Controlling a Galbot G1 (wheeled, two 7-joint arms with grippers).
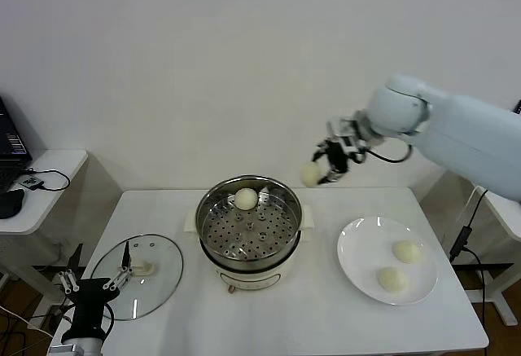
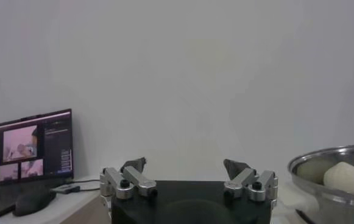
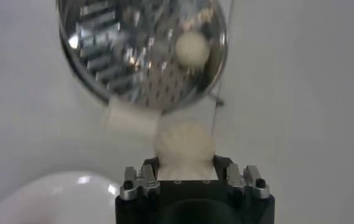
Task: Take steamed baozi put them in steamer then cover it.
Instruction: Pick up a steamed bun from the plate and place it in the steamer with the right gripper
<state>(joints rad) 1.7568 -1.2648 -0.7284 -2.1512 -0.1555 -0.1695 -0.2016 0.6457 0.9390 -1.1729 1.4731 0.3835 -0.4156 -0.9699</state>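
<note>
My right gripper (image 1: 319,173) is shut on a cream-white baozi (image 1: 310,174) and holds it in the air, to the right of and above the steamer (image 1: 248,224). In the right wrist view the baozi (image 3: 184,143) sits between the jaws, with the steamer (image 3: 141,52) beyond. One baozi (image 1: 246,199) lies on the perforated tray at the back of the steamer. Two baozi (image 1: 406,251) (image 1: 392,279) lie on the white plate (image 1: 358,246). The glass cover (image 1: 138,274) lies flat on the table at the left. My left gripper (image 1: 94,281) is open beside it, near the front left corner.
A side table (image 1: 41,185) with a laptop and cables stands at the far left. In the left wrist view a laptop screen (image 2: 33,149) shows at the left and the steamer's rim (image 2: 332,167) with a baozi at the right.
</note>
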